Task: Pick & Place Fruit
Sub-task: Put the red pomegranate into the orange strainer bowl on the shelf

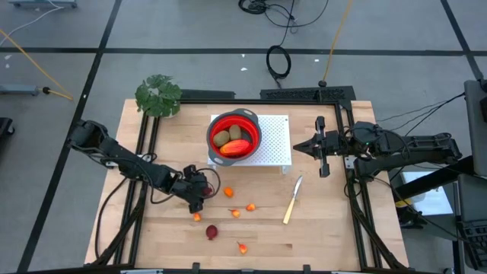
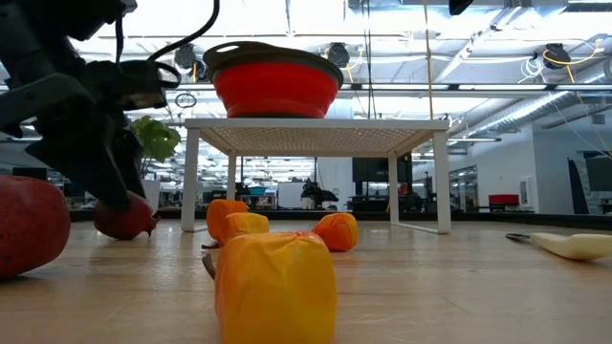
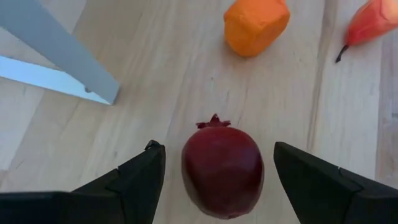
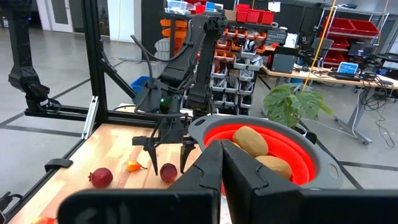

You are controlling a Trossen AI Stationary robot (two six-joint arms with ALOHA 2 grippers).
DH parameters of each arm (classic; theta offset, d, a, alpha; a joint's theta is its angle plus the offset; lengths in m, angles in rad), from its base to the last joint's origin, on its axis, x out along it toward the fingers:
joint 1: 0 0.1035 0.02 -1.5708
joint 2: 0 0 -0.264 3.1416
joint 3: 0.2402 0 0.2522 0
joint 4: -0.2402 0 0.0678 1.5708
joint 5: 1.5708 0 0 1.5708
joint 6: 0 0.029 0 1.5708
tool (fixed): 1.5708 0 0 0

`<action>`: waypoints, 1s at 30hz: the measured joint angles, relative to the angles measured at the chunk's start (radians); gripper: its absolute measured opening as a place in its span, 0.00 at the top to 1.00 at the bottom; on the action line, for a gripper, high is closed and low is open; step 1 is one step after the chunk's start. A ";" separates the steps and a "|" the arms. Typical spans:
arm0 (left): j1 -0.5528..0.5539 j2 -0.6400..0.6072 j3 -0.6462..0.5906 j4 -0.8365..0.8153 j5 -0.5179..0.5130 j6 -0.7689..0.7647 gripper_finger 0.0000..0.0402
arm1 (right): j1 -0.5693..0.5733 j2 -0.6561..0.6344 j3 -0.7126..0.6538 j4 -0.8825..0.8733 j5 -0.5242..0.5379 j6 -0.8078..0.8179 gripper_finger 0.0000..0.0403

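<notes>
The red bowl (image 1: 234, 135) with its grey rim sits on a small white perforated stand (image 1: 275, 149) toward the back middle of the wooden surface (image 1: 327, 228). Inside it lie two olive-brown oval fruits (image 1: 228, 135) side by side and, just in front of them, the elongated red-orange fruit (image 1: 236, 148); the right wrist view shows the ovals (image 4: 250, 140) resting against the bowl's inner wall. The remaining fruit is loose on the surface in front of the stand: a dark red round fruit (image 3: 222, 169) stands between the fingers of the left gripper (image 1: 199, 187), which are spread wide on either side of it without touching it. A second dark red round fruit (image 1: 211, 232) lies nearer the front edge, and several small orange pieces (image 1: 235, 213) are scattered close by, between the left gripper and a pale-handled knife (image 1: 292, 200) that lies to the right of them. The right gripper (image 1: 298, 145) hovers just beside the stand's right edge, its fingers pressed together on nothing. A small green plant (image 1: 159, 94) stands at the back left corner of the surface.
</notes>
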 joint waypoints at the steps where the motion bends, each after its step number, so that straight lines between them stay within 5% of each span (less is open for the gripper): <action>1: 0.000 0.000 -0.004 0.013 0.000 0.003 0.26 | 0.000 0.000 0.000 0.000 0.000 0.000 1.00; 21: 0.002 0.037 -0.037 0.048 -0.017 0.017 0.26 | 0.000 0.000 0.000 0.000 0.001 -0.013 1.00; 30: 0.001 0.112 -0.034 0.137 0.025 0.001 0.46 | 0.000 0.000 0.000 0.000 0.001 -0.024 1.00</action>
